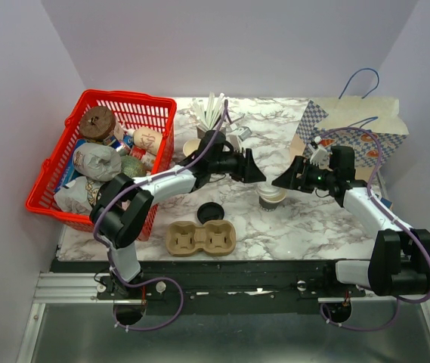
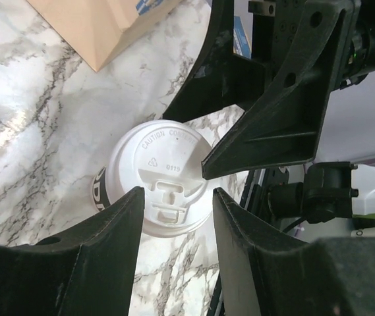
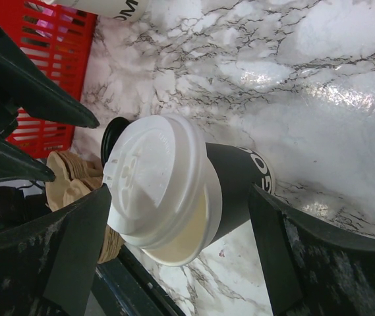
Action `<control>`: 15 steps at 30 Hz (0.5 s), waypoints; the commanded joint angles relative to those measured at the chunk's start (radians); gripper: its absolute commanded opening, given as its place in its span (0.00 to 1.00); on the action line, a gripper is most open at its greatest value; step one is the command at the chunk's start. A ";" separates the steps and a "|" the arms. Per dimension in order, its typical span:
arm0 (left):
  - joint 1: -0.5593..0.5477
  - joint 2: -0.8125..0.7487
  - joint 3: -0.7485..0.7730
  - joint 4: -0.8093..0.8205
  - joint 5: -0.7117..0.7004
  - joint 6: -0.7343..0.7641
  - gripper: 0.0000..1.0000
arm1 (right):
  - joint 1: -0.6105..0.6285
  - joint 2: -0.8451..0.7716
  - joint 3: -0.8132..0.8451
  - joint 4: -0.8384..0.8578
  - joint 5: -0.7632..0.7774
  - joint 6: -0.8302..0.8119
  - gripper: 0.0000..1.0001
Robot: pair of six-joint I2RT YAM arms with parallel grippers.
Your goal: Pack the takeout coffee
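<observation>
Bright, even light comes down from overhead. The pale walls (image 1: 222,45) spread it, so shadows on the worktop (image 1: 305,219) are soft and short. Its marble flares white in the right wrist view. Close up, the left fingers (image 2: 95,263) turn murky and soft-edged — yet the lid lettering on the takeout coffee (image 2: 164,178) reads crisp.

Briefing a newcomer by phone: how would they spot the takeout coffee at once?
On the marble table, look mid-table, where the left claw and right claw face each other. The takeout coffee stands upright right at their tips: a dark cup under a white lid, unlike the loose black lid and tan cardboard carrier to its left.
</observation>
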 commanded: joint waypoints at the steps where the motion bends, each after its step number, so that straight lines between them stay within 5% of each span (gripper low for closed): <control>1: -0.024 0.046 0.026 0.028 0.030 -0.010 0.54 | 0.007 0.001 0.014 0.015 0.012 -0.001 0.93; 15: -0.028 0.060 0.099 -0.032 0.006 0.044 0.54 | 0.007 -0.024 0.002 0.006 0.018 -0.013 0.93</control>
